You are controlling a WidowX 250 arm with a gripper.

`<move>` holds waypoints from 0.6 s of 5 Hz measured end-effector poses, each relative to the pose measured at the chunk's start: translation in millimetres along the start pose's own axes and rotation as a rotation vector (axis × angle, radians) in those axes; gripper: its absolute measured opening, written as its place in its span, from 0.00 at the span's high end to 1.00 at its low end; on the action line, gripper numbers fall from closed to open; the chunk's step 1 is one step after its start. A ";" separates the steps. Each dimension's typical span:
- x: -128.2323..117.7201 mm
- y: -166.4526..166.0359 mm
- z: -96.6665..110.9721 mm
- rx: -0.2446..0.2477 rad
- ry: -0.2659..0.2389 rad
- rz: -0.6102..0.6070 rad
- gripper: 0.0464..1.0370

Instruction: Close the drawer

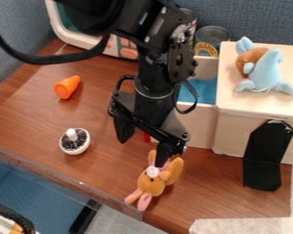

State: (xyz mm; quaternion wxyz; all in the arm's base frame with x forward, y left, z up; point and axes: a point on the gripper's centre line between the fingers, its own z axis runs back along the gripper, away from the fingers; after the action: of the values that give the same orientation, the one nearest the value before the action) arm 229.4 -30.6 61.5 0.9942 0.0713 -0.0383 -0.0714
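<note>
The black gripper (pixel 145 142) hangs near the middle of the view with its two fingers spread apart, open, and nothing visible between them. Behind and right of it, the beige drawer (pixel 201 126) stands pulled out leftward from the beige cabinet (pixel 235 139), its blue interior partly showing. The arm hides the drawer's left end, and a small red piece shows beside the gripper there. One fingertip overlaps the top of an orange and pink plush toy (pixel 151 183); whether they touch, I cannot tell.
A blue and brown plush (pixel 268 73) lies on the cabinet top. Left on the table are an orange cone-shaped piece (pixel 67 87) and a white round brush (pixel 74 141). Cans (pixel 210 40) stand behind the drawer; a black object (pixel 266 157) leans against the cabinet.
</note>
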 end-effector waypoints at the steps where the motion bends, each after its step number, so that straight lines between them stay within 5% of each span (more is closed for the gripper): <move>1: -3.3 -0.7 -4.3 -0.003 0.022 -0.001 0.04; 3: -8.1 49.8 26.0 -0.058 -0.039 0.140 0.04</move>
State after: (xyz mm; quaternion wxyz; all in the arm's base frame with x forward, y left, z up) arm 226.0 15.8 94.0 0.9974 0.0383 -0.0605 -0.0043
